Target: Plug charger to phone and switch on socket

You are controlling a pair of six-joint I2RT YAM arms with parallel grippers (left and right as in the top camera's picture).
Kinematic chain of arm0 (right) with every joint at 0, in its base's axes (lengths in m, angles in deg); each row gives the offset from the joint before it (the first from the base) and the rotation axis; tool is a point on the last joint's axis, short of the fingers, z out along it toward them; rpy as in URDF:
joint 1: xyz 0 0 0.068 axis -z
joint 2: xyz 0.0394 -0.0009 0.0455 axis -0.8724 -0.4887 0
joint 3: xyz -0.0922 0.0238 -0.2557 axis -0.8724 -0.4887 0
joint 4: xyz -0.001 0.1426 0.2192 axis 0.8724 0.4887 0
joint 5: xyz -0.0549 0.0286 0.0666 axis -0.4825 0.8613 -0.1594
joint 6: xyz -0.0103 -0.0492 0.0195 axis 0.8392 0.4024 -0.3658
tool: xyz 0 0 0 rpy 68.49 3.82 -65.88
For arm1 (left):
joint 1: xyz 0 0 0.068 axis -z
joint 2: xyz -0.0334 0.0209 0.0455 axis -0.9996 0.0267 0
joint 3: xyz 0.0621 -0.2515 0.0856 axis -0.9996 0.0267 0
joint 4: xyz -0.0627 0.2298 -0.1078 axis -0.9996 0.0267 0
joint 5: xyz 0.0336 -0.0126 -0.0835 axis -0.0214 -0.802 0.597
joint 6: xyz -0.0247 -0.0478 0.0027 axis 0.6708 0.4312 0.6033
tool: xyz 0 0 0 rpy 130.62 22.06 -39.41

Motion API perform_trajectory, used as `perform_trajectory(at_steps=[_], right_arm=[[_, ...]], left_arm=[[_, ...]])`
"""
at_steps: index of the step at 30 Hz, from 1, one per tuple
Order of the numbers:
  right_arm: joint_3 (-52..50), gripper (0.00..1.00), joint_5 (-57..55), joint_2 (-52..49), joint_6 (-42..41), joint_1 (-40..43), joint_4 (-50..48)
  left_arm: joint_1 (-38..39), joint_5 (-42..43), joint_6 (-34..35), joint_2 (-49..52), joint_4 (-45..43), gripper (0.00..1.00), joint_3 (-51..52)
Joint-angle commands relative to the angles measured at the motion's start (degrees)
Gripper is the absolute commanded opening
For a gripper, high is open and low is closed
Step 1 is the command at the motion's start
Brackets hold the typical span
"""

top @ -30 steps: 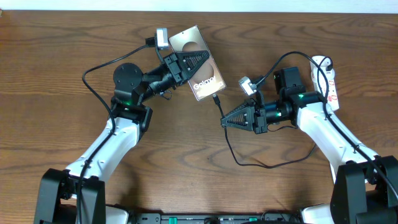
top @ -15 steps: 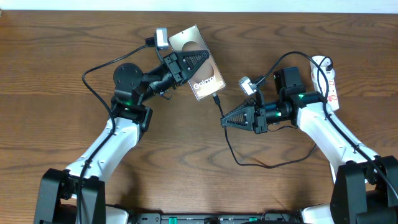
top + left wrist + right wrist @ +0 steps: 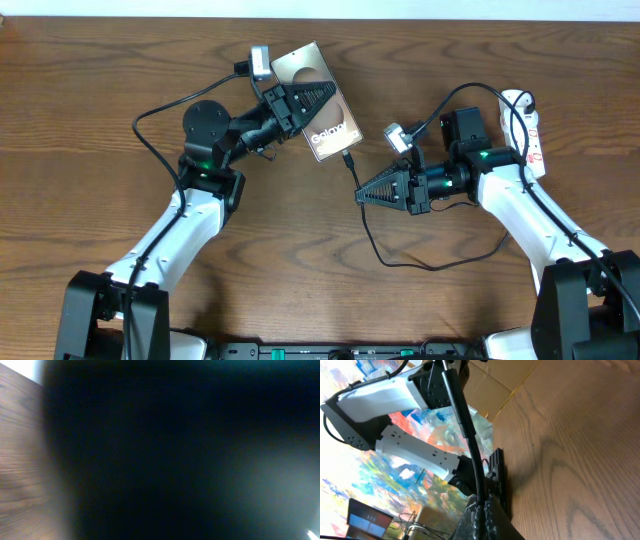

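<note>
Charger (image 3: pixel 352 172) thin, light, floppy, best held close behind its stiff tip beside the phone (image 3: pixel 300 65); right tool (image 3: pixel 361 197) pinches it there; left tool (image 3: pixel 328 92) over phone, closure untellable.

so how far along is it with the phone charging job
Done: nothing for certain. In hand: the left tool holds the phone; the right tool is shut on the charger, whose tip sits at the phone's lower edge, seating unclear. Left: confirm the plug, then switch on the socket, which neither tool is near.
</note>
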Motion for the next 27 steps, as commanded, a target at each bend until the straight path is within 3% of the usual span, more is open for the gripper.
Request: perform_trajectory(at_steps=[1,6,11,18,27], right_arm=[[-0.07,0.01,0.13,0.79,-2.75,-0.39,-0.04],[-0.07,0.01,-6.47,0.79,-5.7,-0.39,0.07],[-0.07,0.01,-29.77,0.79,-13.79,-0.39,2.89],[-0.2,0.01,-61.86,0.79,-20.63,-0.39,9.62],[-3.28,0.01,-68.83,0.76,-23.82,-0.42,5.14]], left_arm=[[-0.07,0.37,-1.92,-1.7,-0.61,0.08,-0.94],[-0.13,-2.36,-8.55,-1.7,4.85,0.08,-0.94],[-0.2,-7.13,-19.02,-1.7,21.86,0.08,-0.94],[-0.17,-12.46,-28.26,-1.7,34.67,0.07,-0.94],[-0.17,-14.51,-34.18,-1.66,46.58,0.07,-0.94]])
